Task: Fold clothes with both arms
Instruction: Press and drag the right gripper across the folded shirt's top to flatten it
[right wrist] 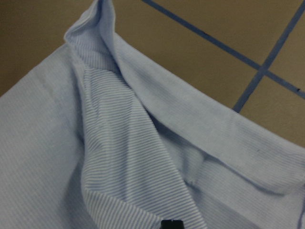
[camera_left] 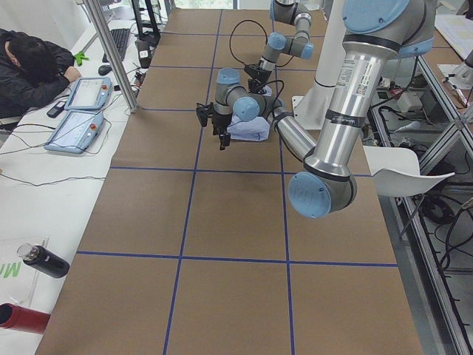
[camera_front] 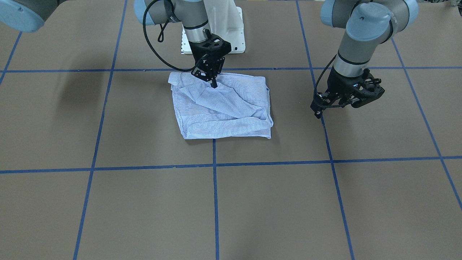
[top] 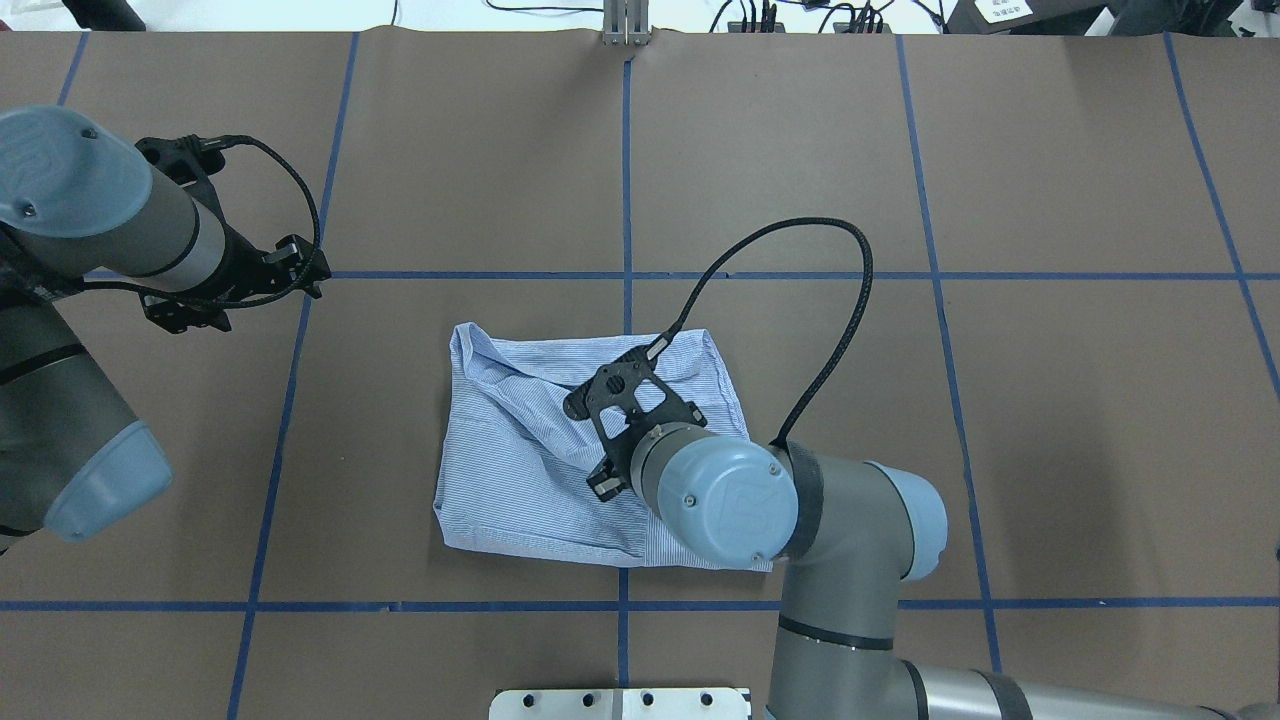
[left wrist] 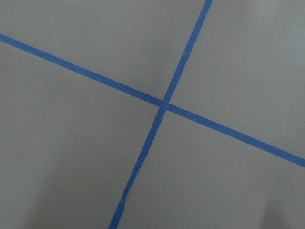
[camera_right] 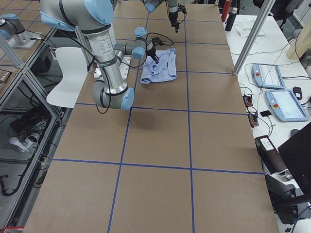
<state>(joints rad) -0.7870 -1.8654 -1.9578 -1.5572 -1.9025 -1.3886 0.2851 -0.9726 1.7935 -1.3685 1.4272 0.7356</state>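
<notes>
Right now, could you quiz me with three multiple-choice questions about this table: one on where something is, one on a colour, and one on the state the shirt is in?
1. Where is the right gripper?
A) down on the striped shirt
B) over bare table
C) past the table's edge

2. What colour are the tape lines on the table?
A) red
B) blue
C) yellow

3. How does the striped shirt lie?
A) spread flat, sleeves out
B) folded into a rough rectangle
C) lifted in the air

Answers: 1 A, its tips meet the cloth; 2 B, a blue grid crosses the brown surface; 3 B, the sleeves are folded over the body and it rests on the table.
</notes>
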